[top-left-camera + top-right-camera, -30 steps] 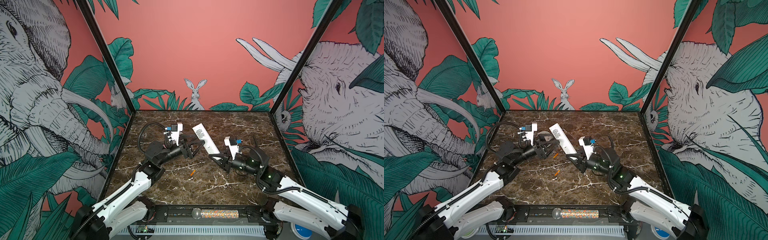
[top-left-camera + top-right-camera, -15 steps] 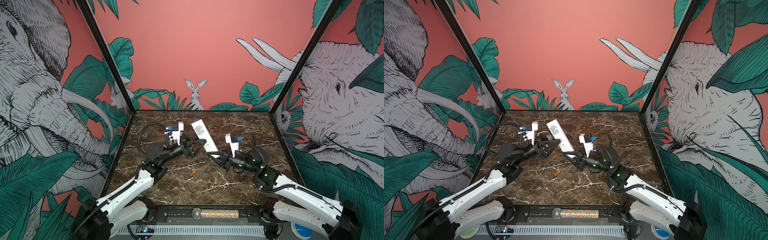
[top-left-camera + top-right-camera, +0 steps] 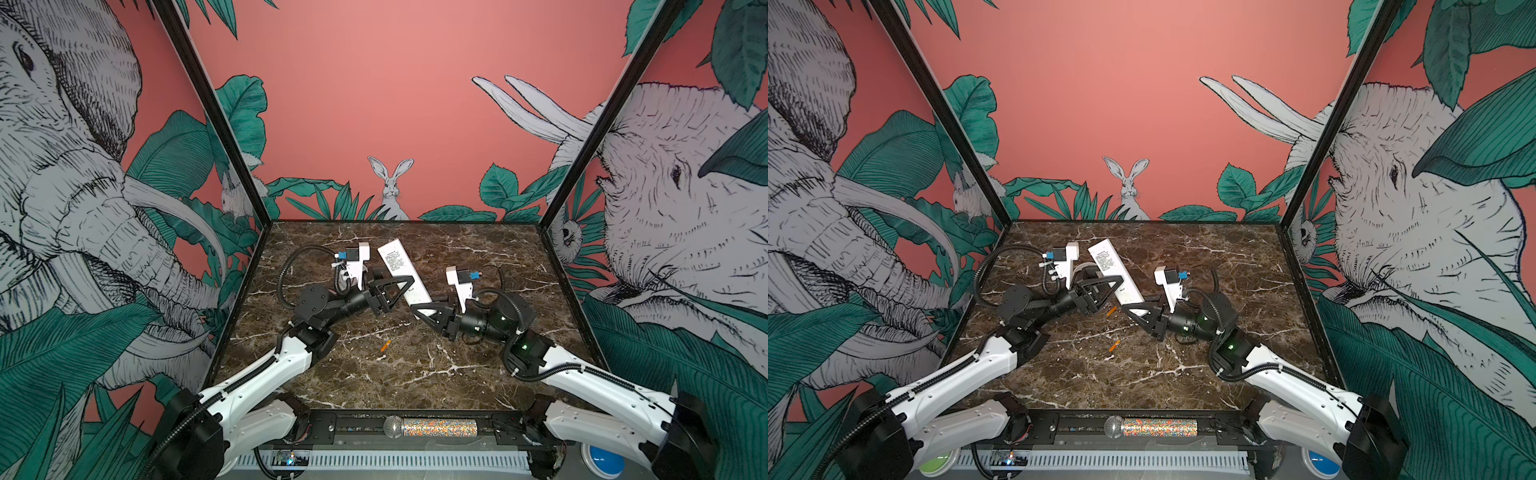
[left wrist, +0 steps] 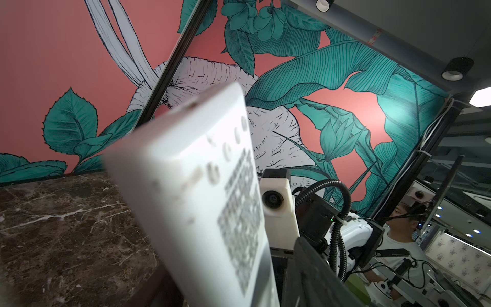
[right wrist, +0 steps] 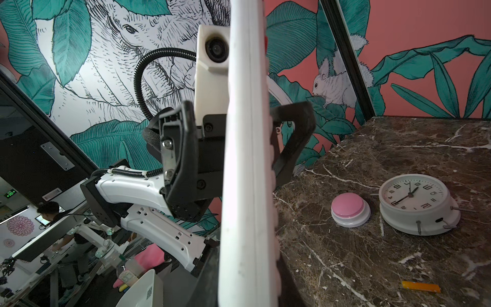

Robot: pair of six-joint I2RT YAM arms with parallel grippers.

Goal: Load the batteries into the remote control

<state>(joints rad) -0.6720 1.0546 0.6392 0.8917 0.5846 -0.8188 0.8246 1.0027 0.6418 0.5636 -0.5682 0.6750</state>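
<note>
1. You have one long, slim, white plastic remote control (image 3: 401, 268). It is held up off the dark brown marble tabletop (image 3: 436, 374), tilted, with its printed label side facing up and its far end towards the back wall.
2. Your right gripper (image 3: 417, 309) is clamped narrow on the near end of the remote control. In the right wrist view the remote control (image 5: 247, 159) runs edge-on up the frame.
3. Your left gripper (image 3: 400, 293) straddles the middle of the remote control with its two jaws partly apart. In the right wrist view one black finger (image 5: 178, 159) stands off the white edge, with the palm showing between them. The second finger (image 5: 295, 138) sits close by the button side, and I cannot tell whether it touches.
4. Count two small, slim, orange cylindrical batteries, both lying on the marble and neither in the remote control. In a top view one battery (image 3: 1112, 311) lies between the two grippers, just beside the right gripper's tip. The second battery (image 3: 1114, 345) lies nearer the front edge, well apart from the remote control.
5. In a top view only the front battery (image 3: 385, 345) shows.
6. The right wrist view shows one round white clock (image 5: 417, 204) and one round pink push button (image 5: 350, 210) on a white base. They sit near each other on the marble.
7. One glitter-covered microphone (image 3: 428, 428) lies along the front rail in both top views.
</note>
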